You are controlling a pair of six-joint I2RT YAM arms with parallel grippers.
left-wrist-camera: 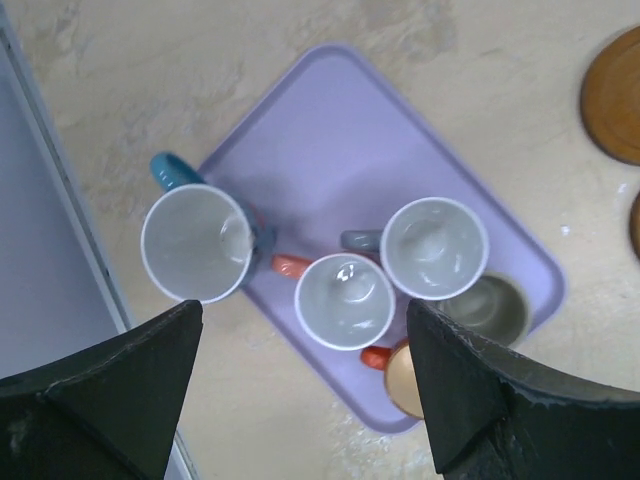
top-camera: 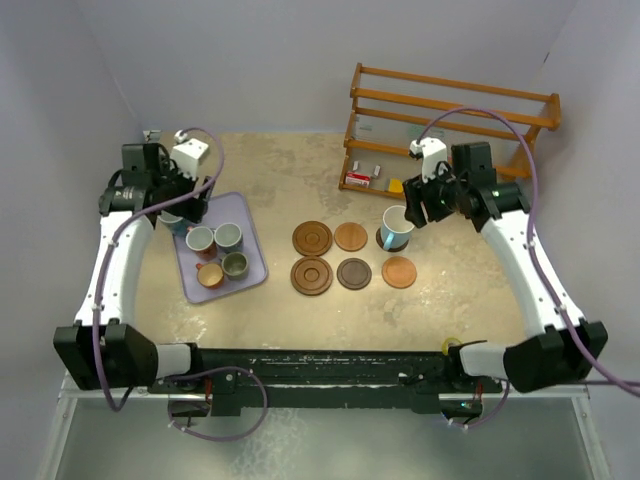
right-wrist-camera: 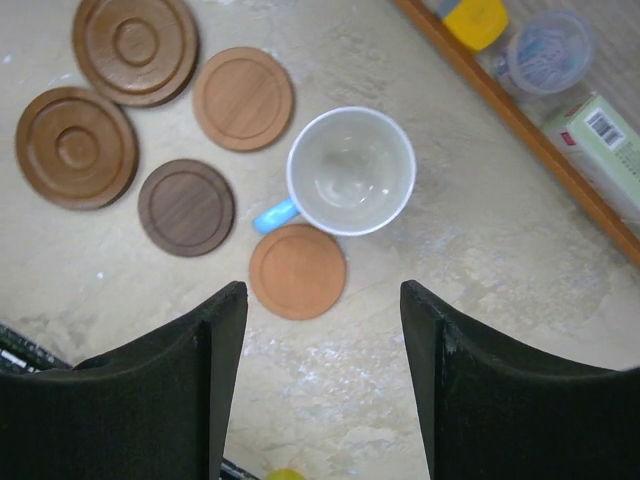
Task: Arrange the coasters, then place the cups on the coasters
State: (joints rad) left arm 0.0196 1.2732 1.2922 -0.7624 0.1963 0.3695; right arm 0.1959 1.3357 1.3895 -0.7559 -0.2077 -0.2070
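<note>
Several round wooden coasters lie in two rows mid-table. A light-blue cup stands upright at the right end of the far row, with a dark edge showing under it. My right gripper hovers open just right of it. In the right wrist view the cup is white inside, with an orange-brown coaster beside its handle and nothing between the fingers. My left gripper is open above several cups on the lavender tray. A big blue-handled cup overhangs the tray's edge.
A wooden rack with small yellow and boxed items stands at the back right, close behind the right gripper. Its rail crosses the right wrist view. The wall runs along the tray's left side.
</note>
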